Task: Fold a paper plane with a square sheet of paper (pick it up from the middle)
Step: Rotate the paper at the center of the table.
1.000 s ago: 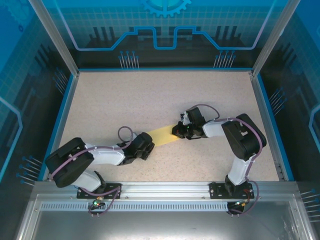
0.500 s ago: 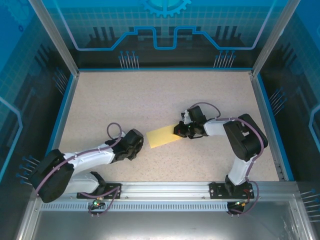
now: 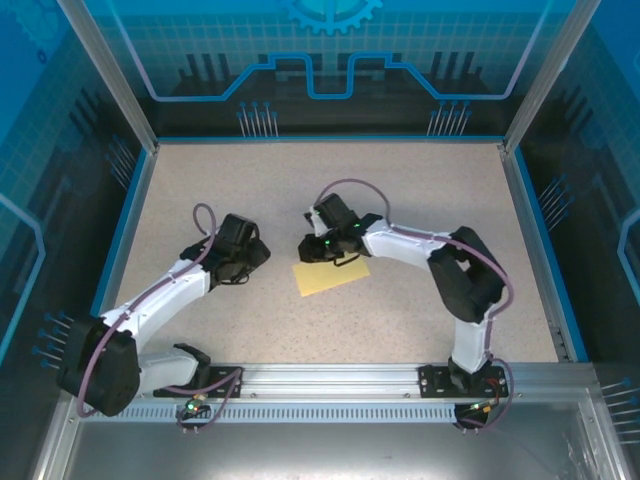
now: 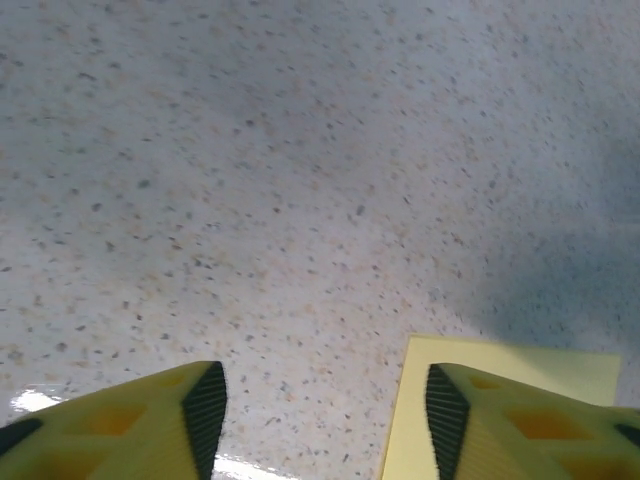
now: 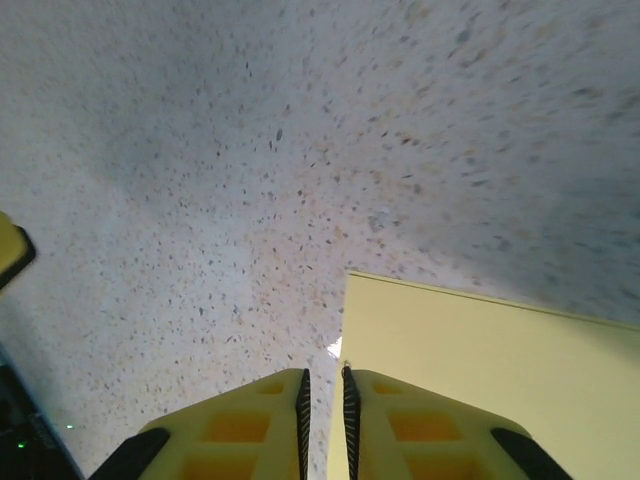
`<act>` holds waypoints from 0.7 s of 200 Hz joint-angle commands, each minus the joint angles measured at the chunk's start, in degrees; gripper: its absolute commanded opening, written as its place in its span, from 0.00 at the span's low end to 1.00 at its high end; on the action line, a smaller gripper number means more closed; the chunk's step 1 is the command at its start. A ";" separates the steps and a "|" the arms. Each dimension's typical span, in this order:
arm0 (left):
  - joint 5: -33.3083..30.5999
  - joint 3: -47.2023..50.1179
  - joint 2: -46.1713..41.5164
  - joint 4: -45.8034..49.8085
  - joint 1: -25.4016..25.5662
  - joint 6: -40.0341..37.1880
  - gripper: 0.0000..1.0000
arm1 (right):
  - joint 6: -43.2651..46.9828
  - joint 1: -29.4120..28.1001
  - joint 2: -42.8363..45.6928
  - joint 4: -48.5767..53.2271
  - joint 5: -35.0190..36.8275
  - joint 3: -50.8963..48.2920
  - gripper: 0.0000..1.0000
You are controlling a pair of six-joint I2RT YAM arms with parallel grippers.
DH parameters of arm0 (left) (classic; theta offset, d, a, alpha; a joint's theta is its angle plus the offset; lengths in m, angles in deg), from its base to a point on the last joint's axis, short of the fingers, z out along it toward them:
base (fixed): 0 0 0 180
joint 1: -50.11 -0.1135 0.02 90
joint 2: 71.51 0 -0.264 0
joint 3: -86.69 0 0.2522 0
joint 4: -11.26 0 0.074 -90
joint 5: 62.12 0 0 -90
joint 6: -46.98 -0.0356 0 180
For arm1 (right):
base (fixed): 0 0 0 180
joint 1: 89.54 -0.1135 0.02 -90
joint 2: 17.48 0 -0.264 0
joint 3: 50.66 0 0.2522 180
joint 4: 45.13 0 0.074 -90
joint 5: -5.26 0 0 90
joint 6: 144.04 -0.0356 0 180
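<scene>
Lying flat on speckled table (image 3: 420, 190), pale-yellow rectangular paper sheet (image 3: 332, 277), right claw (image 5: 324, 372) slightly open above its edge, left claw (image 4: 318, 385) wide

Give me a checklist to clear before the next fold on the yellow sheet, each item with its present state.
1. The square sheet of paper lies flat on the table: ok.
2. The left gripper is open, ready to grasp: ok.
3. The left gripper is free of the sheet: ok.
4. The right gripper, slightly open above the sheet's edge, actually pinches paper: no.
5. The two arms are apart in the top view: ok.
</scene>
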 commanded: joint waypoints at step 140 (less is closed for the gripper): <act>0.06 -3.56 1.89 4.69 -5.28 -10.09 0.99 | 7.01 -5.99 -7.86 14.58 -1.06 1.19 0.32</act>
